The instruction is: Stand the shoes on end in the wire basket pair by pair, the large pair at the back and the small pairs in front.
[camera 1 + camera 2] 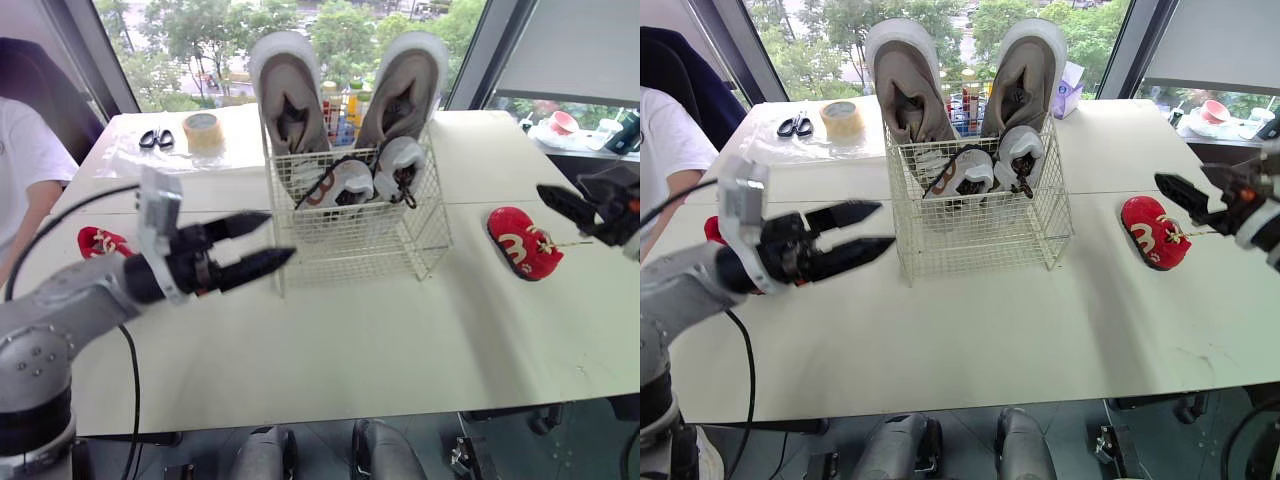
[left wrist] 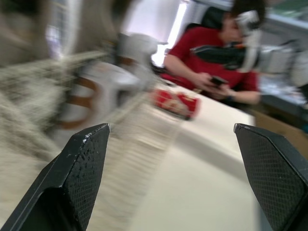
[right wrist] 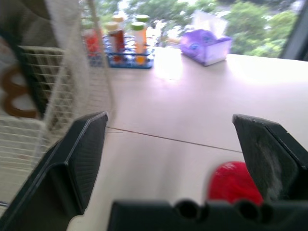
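The basket (image 1: pixel 350 245) is half filled; my left gripper (image 1: pixel 281 235) and right gripper (image 3: pixel 169 118) are wide open and empty, so I should next grasp the red shoe (image 1: pixel 524 241) at centre right.

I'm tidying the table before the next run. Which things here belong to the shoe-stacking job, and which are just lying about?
Job: wire basket; large pair, standing at its back; small white pair, in front of them; right red shoe, on the table; left red shoe, on the table.
Lying about: scissors; tape roll; tissue box; rack of bottles.
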Controlling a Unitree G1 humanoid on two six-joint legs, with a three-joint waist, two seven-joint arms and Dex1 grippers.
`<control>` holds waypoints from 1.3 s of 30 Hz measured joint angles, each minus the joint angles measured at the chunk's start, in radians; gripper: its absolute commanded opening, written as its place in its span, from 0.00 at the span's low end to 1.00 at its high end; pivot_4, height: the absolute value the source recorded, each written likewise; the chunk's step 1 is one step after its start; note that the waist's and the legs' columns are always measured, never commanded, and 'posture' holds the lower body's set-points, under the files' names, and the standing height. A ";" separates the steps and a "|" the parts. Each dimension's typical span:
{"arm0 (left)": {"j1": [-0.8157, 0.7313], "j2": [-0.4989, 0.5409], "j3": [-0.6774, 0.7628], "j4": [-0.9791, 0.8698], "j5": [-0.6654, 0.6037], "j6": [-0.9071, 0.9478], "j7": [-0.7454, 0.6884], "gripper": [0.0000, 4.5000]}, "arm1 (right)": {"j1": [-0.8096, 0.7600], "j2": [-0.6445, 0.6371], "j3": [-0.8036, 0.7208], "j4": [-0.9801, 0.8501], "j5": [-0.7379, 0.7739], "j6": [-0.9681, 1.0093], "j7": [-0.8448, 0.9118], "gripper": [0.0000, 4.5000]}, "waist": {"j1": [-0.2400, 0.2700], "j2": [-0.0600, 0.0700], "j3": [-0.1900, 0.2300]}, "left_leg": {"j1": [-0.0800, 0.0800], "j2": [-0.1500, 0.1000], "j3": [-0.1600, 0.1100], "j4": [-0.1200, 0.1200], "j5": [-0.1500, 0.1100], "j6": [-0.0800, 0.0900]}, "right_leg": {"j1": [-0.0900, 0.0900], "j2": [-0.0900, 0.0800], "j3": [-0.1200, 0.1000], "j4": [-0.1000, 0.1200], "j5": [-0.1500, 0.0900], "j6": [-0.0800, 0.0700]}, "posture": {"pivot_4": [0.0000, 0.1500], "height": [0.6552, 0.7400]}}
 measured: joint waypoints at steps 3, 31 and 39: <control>0.051 -0.022 -0.061 -0.062 -0.035 -0.011 0.047 0.95 | 0.132 0.064 -0.044 -0.090 -0.031 -0.006 -0.055 1.00 | -0.001 0.001 -0.001 | 0.002 0.000 0.000 0.000 0.000 0.000 | 0.001 0.001 0.001 0.000 0.000 0.000 | 1.00 1.00; 0.165 0.019 -0.298 -0.172 0.028 -0.079 0.156 0.95 | 0.139 0.287 0.086 0.247 -0.251 -0.269 -0.118 1.00 | -0.002 0.012 -0.010 | 0.003 0.001 0.000 -0.001 -0.004 0.006 | 0.001 0.004 0.005 -0.001 -0.003 -0.007 | 1.00 1.00; 0.150 0.057 -0.302 -0.171 0.024 -0.080 0.173 0.95 | -0.058 0.288 0.147 0.552 -0.325 -0.438 -0.097 1.00 | -0.010 0.013 -0.010 | 0.003 0.001 0.000 -0.001 -0.003 0.006 | 0.001 0.005 0.005 -0.001 -0.003 -0.007 | 1.00 1.00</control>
